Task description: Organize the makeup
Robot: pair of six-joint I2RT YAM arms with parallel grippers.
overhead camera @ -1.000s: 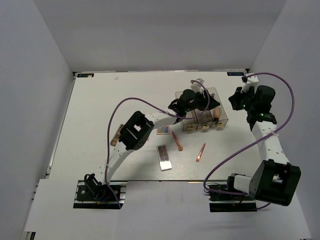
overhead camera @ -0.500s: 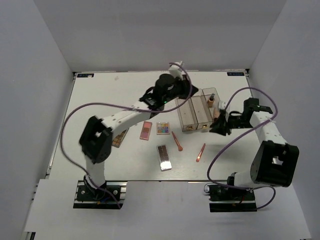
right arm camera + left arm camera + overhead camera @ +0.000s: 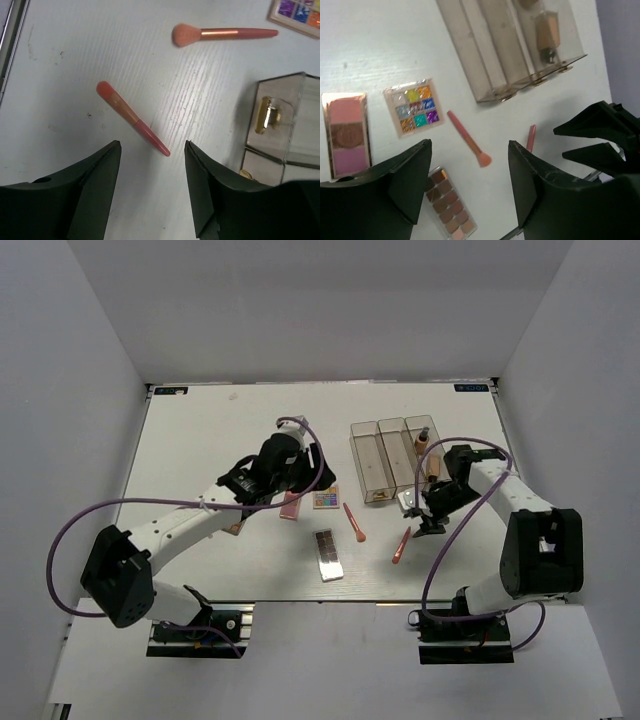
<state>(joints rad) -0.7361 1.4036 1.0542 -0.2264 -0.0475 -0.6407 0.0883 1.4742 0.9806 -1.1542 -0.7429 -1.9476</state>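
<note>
Table (image 3: 200,440); wrist-view bottle (image 3: 547,32), perhaps boxed

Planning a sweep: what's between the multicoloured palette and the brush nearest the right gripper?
Only the other pink brush, touching neither. Seen in the top and left wrist views.
</note>
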